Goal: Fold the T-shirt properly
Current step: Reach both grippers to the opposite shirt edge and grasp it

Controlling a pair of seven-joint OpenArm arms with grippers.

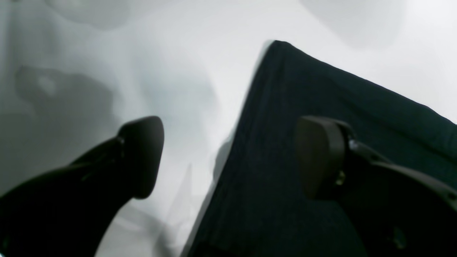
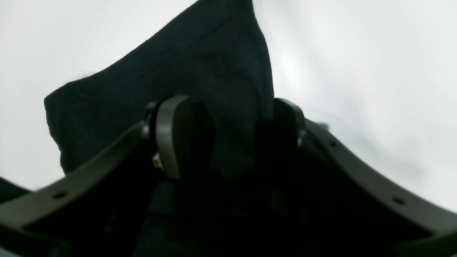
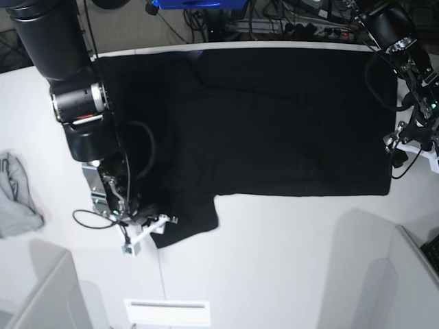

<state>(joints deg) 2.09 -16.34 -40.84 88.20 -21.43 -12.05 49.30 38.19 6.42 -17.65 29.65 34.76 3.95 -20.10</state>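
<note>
The black T-shirt [image 3: 274, 123] lies spread flat on the white table [image 3: 274, 260], plain side up. One sleeve [image 3: 185, 219] sticks out toward the front left. My right gripper [image 3: 152, 223] is down at that sleeve. In the right wrist view its fingers [image 2: 175, 135] stand apart with black sleeve cloth [image 2: 178, 60] lying between them. My left gripper [image 3: 398, 147] sits at the shirt's right edge. In the left wrist view it [image 1: 230, 157] is wide open, one finger over the bare table and the other over the shirt [image 1: 271, 125], astride its edge near a corner.
A small light-grey cloth [image 3: 17, 199] lies crumpled at the table's left edge. Cables and equipment [image 3: 288, 20] run behind the far edge. White panels stand at the front left [image 3: 41, 295] and front right [image 3: 411, 274].
</note>
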